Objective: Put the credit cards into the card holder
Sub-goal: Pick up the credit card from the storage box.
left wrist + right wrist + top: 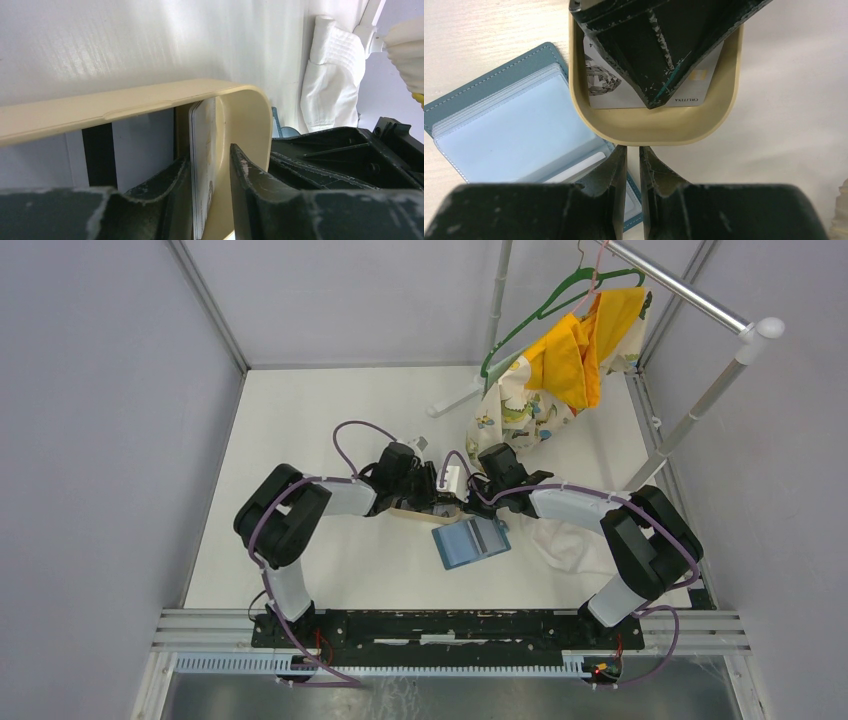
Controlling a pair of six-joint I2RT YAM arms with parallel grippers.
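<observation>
left gripper [209,156]: we see the jaws part-way apart, with a pale credit card [202,145] standing on edge in the gap. The card lies against one finger [165,195]. Tan tray wall fills the rest of the gap, so we can't tell whether they actually clamp it.
right gripper [633,148]: jaws barely apart, we see a thin slit with nothing in it. The tips sit just outside the tray's near end wall, over the edge of the card holder.
card position: inside the tray [125,107], at its rounded end.
card look: thin, flat and rectangular, white-grey face, with a faceted gem-like graphic and a gold patch.
card text: small print along one edge, which we read roughly as "CRLITINA". There is a "4" near one corner, the rest sits under the left fingers.
tray: tan, smooth and matte, looks like plastic, with rounded corners and a low rolled rim. Black and pale bands show under the rim, we can't tell what they are.
card holder [474,82]: lying open on the table, touching or just beside the tray. Blue leather-look cover with pale stitching and a stack of clear plastic sleeves. We see a pale strip in a lower sleeve, can't tell what.
cloth [332,80]: white, waffle weave, crumpled, on the right arm's side.
table [330,410]: white and smooth.
beyond: yellow garment [580,350] on a green hanger [560,300], far right.
</observation>
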